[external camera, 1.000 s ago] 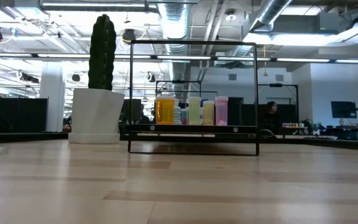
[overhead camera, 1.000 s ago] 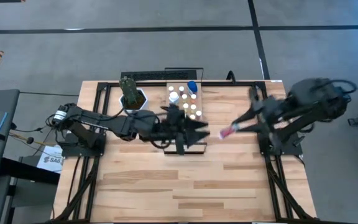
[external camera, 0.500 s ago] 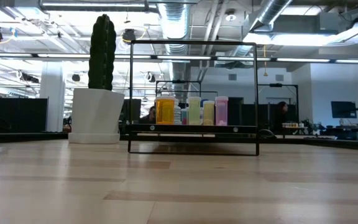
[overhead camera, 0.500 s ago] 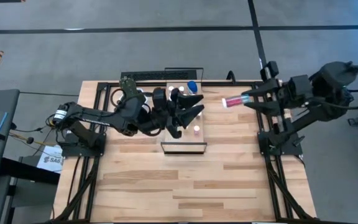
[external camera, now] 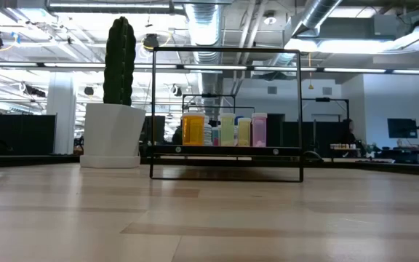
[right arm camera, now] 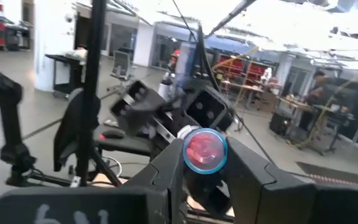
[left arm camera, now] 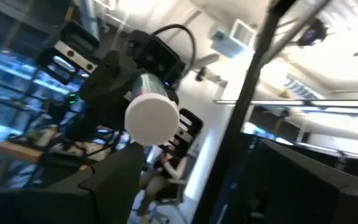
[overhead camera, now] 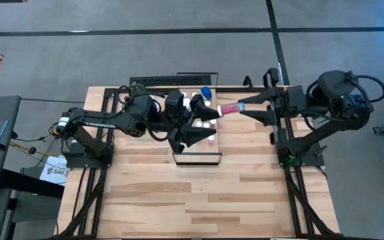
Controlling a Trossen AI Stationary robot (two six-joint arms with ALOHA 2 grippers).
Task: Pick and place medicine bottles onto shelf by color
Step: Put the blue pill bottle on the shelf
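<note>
Pink bottle (overhead camera: 229, 108), now nearer shelf (overhead camera: 197, 157), within right end effector (overhead camera: 240, 107)

One camera looks straight down on my whole table (overhead camera: 179, 200), one sits low looking across it at the shelf (external camera: 226, 151) both see, and my two wrist cameras look close at each other's arms.

Shelf (overhead camera: 197, 159) at counter (overhead camera: 179, 200) rear centre, bottles (external camera: 224, 129) standing on it. Cactus pot (external camera: 111, 135) left of shelf. Left gripper (overhead camera: 202, 127) above shelf; right gripper (overhead camera: 242, 107) to its right, holding bottle (overhead camera: 229, 109) sideways.
</note>
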